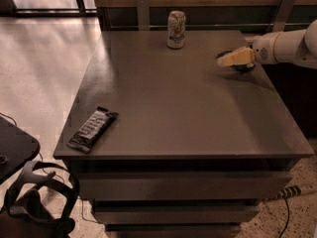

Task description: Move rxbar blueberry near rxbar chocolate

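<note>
The rxbar chocolate (92,128), a long black-brown bar with whitish lettering, lies flat near the table's front left corner. The rxbar blueberry (244,68) is at the far right of the table. Only a dark sliver of it shows beneath and behind my gripper (229,59). My gripper reaches in from the right on the white arm (287,46) and sits right over the blueberry bar. I cannot tell whether it touches the bar.
A drink can (176,29) stands upright at the back middle of the dark table (188,108). Drawer fronts are below the front edge. A dark chair and headset-like gear (34,197) stand on the floor at front left.
</note>
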